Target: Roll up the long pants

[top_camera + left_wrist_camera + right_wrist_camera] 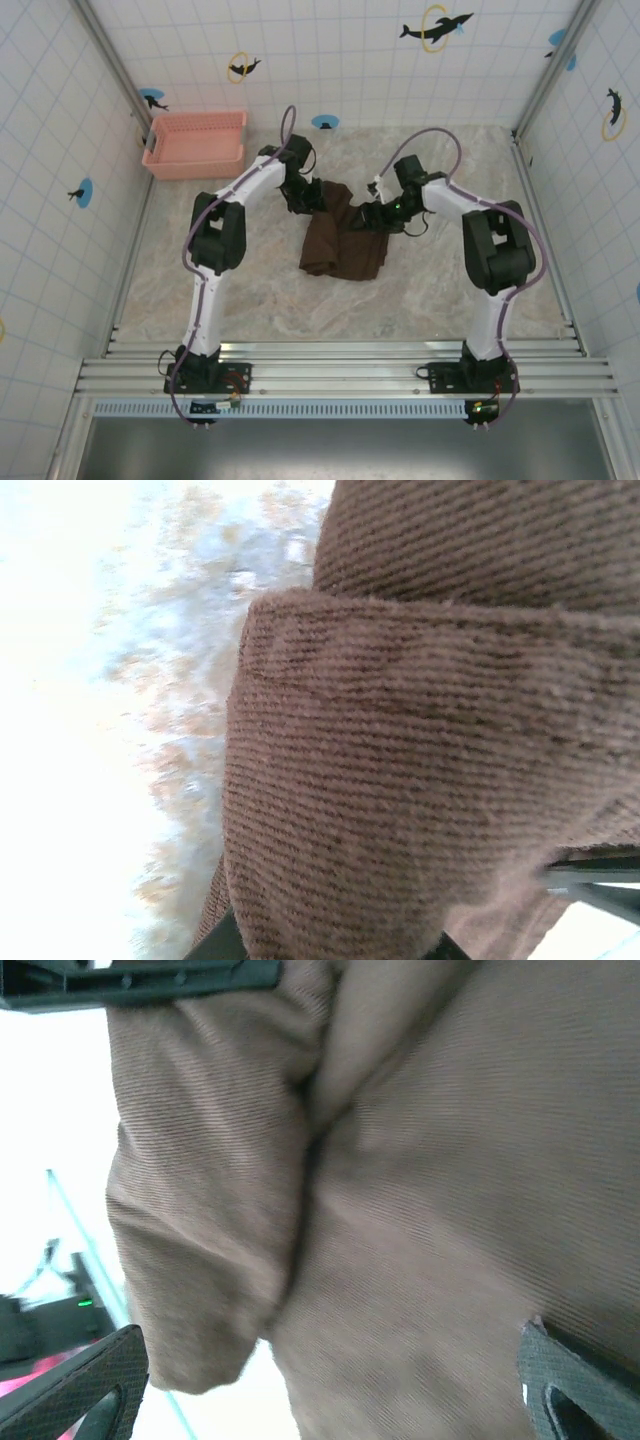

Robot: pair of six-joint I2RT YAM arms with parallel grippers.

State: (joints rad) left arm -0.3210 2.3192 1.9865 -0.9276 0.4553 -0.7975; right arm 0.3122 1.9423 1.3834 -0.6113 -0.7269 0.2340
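Left jaws (303, 198): drawn close together under a bulging fold of brown cloth, gripping it as far as the wrist view lets one judge.
Right jaws (368, 216): spread wide, not gripping; its fingers (85, 1390) stand well apart with cloth between them.
Long pants (340, 240): on the worktop (260, 300), far end lying between the two sets of jaws, the rest stretching away from them toward the arm bases.
Done: the pants look folded into a short, compact, roughly square bundle.
Left: no tight roll shows; most of the rolling appears yet to do.
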